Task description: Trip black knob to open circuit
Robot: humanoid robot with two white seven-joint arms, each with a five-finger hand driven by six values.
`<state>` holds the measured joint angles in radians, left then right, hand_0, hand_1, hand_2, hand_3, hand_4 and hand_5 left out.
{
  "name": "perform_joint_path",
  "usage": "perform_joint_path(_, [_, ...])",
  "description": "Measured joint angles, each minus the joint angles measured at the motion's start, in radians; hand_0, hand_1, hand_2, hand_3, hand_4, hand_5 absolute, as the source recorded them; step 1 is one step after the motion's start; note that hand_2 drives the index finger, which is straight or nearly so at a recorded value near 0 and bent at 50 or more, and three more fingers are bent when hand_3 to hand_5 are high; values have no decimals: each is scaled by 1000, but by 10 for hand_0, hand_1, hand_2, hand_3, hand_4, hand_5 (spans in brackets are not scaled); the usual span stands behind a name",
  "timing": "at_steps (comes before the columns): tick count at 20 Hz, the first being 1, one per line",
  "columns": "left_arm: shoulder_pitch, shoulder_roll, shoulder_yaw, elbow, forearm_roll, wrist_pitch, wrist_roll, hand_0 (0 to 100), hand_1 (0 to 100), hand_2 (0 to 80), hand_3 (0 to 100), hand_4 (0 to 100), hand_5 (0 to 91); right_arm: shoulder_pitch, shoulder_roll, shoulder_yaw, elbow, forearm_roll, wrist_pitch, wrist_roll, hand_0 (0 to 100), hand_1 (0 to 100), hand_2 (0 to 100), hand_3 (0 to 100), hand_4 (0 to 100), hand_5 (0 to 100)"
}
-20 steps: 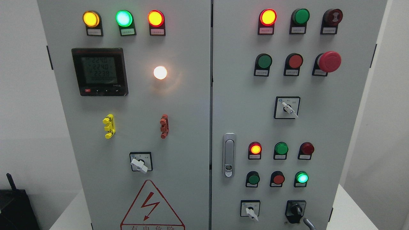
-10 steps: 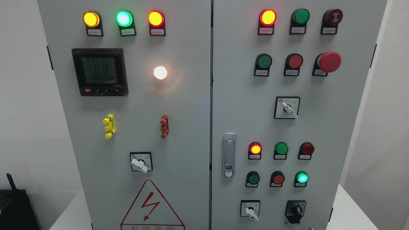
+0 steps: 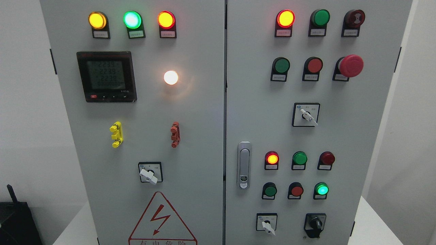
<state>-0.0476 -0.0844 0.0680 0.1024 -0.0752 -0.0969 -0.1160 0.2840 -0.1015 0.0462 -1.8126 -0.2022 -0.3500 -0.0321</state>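
The black knob (image 3: 315,224) sits at the bottom right of the grey cabinet's right door (image 3: 259,112), its handle pointing roughly upward. To its left is a white-handled selector switch (image 3: 267,224). Above the knob a green lamp (image 3: 321,189) glows, with a red and a green button beside it. No robot hand or arm shows anywhere in the head view.
The left door (image 3: 197,136) carries a black digital meter (image 3: 106,76), lit lamps, yellow and red clips and a white selector. A red mushroom stop button (image 3: 351,65) and a silver door handle (image 3: 244,165) are on the right door. A black device (image 3: 15,221) stands lower left.
A grey cable-like piece at the bottom edge right of the black knob dropped out of view. The meter's figures changed slightly. The knob has not moved.
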Motion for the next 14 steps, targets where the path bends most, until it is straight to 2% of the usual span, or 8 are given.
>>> perform_joint_path(1, [0,0,0,0,0,0,0,120,389,0,0,0,0,9,0,0,-4,0,-4,0,0,119,0,256,174,185])
perform_joint_path(3, [0,0,0,0,0,0,0,120,389,0,0,0,0,27,2,-1,-12,2,-11,4,0,117,0,168,94,103])
perform_joint_path(7, [0,0,0,0,0,0,0,120,389,0,0,0,0,52,3,-1,-23,6,-17,16,0,109,0,85,22,0])
perform_joint_path(12, [0,0,0,0,0,0,0,120,389,0,0,0,0,70,3,-11,-33,9,-26,31,0,91,0,0,0,0])
perform_joint_path(14, [0,0,0,0,0,0,0,120,389,0,0,0,0,74,3,-17,-36,10,-30,34,0,88,0,0,0,0])
